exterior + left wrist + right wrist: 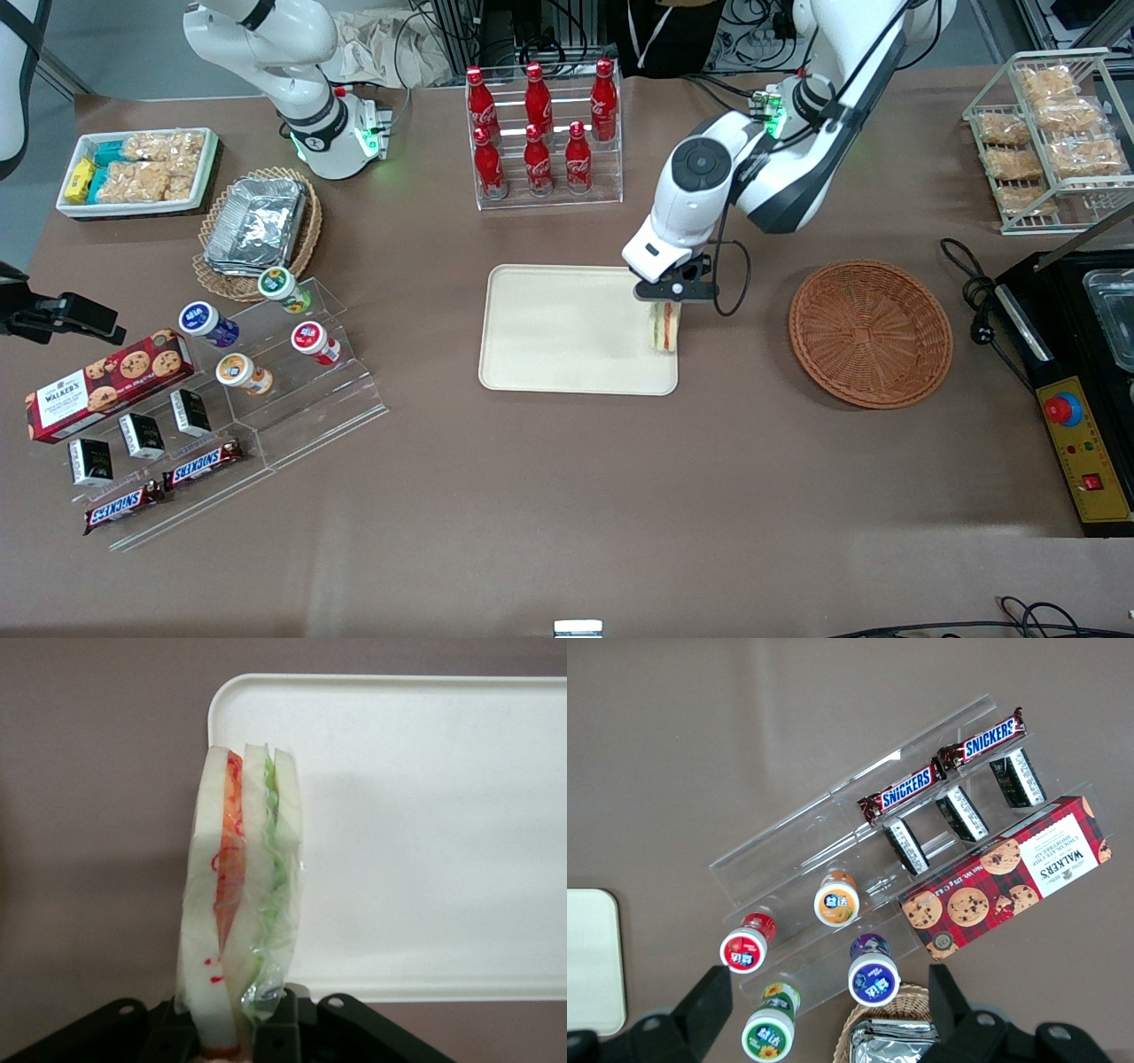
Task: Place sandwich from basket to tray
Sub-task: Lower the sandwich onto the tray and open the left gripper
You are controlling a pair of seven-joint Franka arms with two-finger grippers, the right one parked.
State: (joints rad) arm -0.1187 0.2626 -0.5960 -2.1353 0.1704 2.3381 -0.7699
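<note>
My left gripper [664, 303] is shut on the sandwich [664, 330], a wrapped white-bread wedge with orange-red and green layers. The wedge hangs upright over the edge of the cream tray [549, 330] that lies nearest the basket. The reddish-brown woven basket [871, 332] sits beside the tray toward the working arm's end of the table and holds nothing. In the left wrist view the sandwich [239, 895] stands up between the black fingers [283, 1032] of the gripper [235, 1038], with a corner of the tray [425, 833] below it.
A clear rack of red cola bottles [540, 124] stands farther from the camera than the tray. A stepped acrylic stand with yogurt cups [292, 354], a pale basket of foil containers [257, 226] and a snack bin [137, 168] lie toward the parked arm's end. A black appliance [1081, 354] and cable [970, 292] flank the basket.
</note>
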